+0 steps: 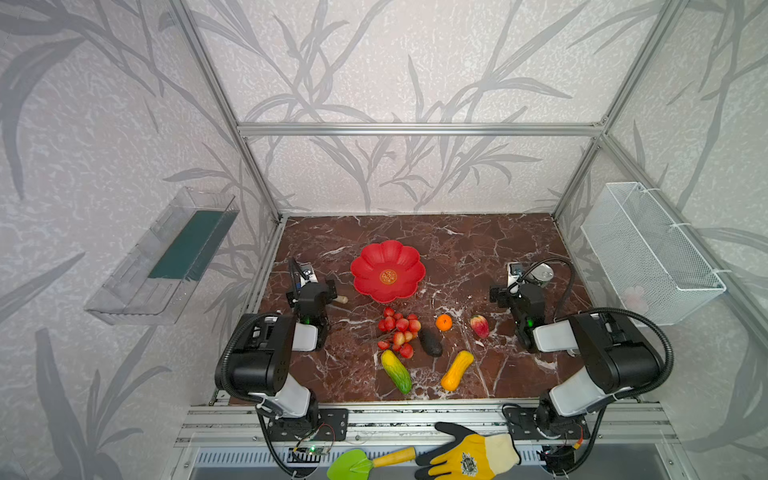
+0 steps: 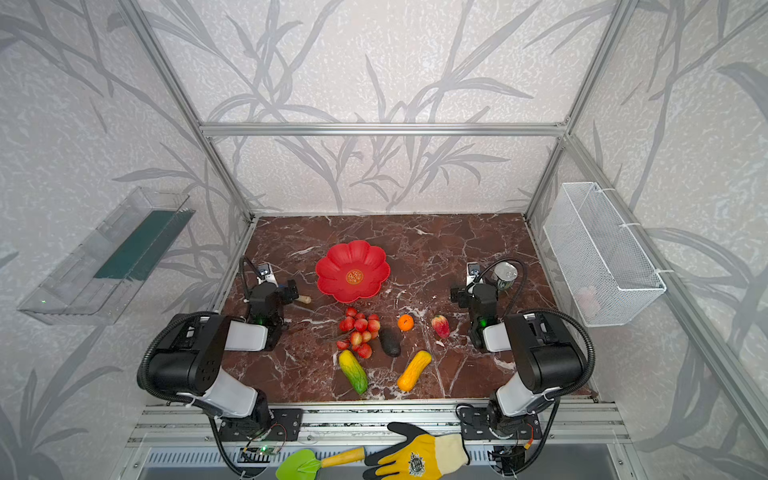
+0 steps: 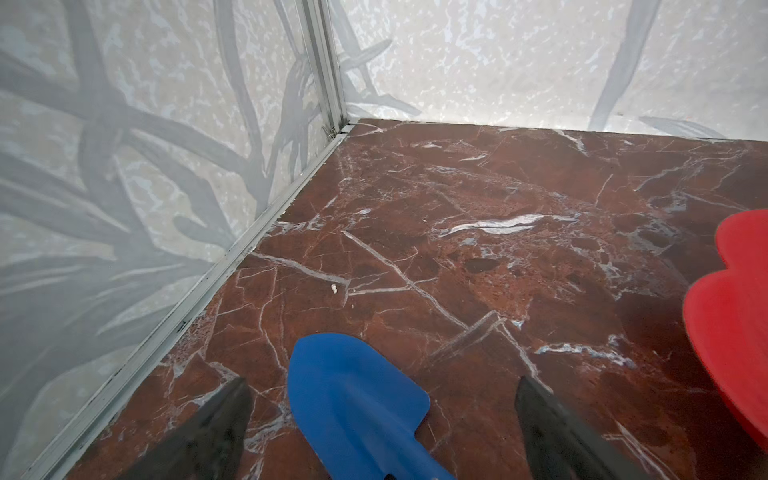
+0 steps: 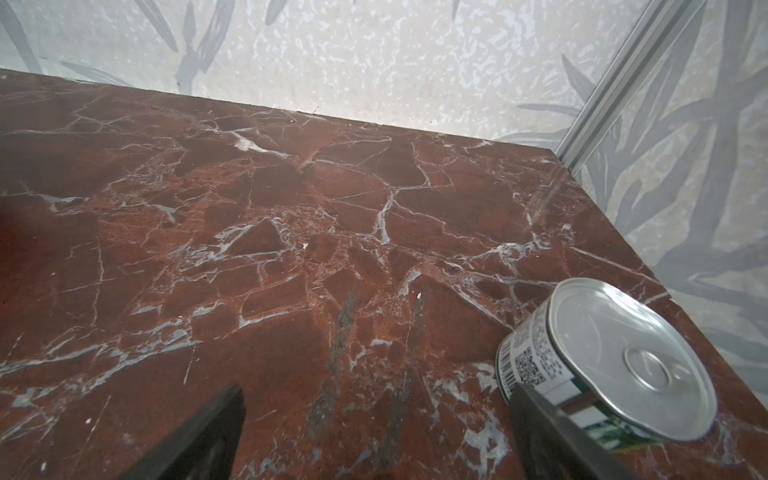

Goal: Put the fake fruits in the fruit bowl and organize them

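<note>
The fruit bowl [image 1: 387, 272] [image 2: 352, 271] is a red flower-rimmed dish, empty, at the table's middle; its rim [image 3: 731, 332] shows in the left wrist view. In front of it lie the fake fruits: red grape bunch [image 1: 398, 332], tiny orange [image 1: 444, 322], dark avocado [image 1: 431, 343], red-green peach [image 1: 479, 326], yellow-green oblong [image 1: 396, 371] and orange-yellow oblong [image 1: 457, 370]. My left gripper [image 3: 382, 382] stands open left of the bowl, over a blue trowel [image 3: 357, 403] without touching it. Right of the fruits, my right gripper [image 4: 378, 388] is open and empty.
A metal can [image 4: 615, 365] [image 1: 542, 274] stands just beside the right gripper's finger. The trowel's wooden handle [image 1: 341, 299] points at the bowl. A white wire basket [image 1: 648, 253] hangs on the right wall, a clear tray [image 1: 166, 257] on the left. A green trowel [image 1: 353, 463] and a glove [image 1: 469, 457] lie off the front edge.
</note>
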Available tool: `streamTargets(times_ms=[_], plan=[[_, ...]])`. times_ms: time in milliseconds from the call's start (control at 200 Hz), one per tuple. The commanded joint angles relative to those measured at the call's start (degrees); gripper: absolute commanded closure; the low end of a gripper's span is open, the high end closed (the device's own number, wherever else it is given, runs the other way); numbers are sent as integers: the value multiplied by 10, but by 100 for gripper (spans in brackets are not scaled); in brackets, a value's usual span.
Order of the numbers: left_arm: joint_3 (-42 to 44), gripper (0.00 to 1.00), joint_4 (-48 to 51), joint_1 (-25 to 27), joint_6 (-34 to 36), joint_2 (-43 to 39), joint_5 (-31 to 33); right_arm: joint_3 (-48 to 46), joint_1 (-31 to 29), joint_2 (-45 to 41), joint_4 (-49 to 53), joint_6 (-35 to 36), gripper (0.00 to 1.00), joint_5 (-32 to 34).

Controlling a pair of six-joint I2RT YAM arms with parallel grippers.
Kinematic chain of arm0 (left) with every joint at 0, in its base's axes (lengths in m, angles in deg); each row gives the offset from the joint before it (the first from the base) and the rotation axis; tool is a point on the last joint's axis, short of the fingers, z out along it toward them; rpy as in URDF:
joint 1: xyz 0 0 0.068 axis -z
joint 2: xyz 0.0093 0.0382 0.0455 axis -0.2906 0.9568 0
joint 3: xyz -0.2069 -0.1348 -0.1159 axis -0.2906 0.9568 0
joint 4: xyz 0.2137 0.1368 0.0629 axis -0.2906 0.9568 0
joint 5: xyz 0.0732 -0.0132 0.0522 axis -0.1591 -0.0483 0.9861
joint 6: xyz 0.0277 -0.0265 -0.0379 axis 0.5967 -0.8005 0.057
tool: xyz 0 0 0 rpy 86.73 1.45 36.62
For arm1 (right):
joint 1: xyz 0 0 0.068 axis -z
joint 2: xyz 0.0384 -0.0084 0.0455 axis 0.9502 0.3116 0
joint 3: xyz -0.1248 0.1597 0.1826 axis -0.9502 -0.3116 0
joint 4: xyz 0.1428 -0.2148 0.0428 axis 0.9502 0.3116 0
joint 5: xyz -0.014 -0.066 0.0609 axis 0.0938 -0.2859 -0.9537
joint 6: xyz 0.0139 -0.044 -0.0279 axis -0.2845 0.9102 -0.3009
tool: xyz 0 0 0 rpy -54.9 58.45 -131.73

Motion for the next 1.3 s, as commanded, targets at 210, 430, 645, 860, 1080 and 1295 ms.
streamTargets(times_ms=[210, 430, 645, 860, 1080, 1295], plan=[[-6, 1, -14, -2, -3, -1, 2, 9, -1, -3, -7, 2, 1, 10], [-6, 1, -14, -2, -3, -1, 3, 10, -1, -3, -7, 2, 1, 10], [-7, 1, -13, -3, -3, -1, 3, 10, -1, -3, -7, 2, 1, 11], [-7, 1, -14, -3, -4, -1, 2, 9, -1, -4, -9, 3, 1, 11], [16, 2, -51, -3, 3, -11, -11, -38, -7, -15, -91, 0, 1, 49], [25, 1, 106, 4, -61, -228, 78, 118, -51, -238, 386, -92, 1, 103]])
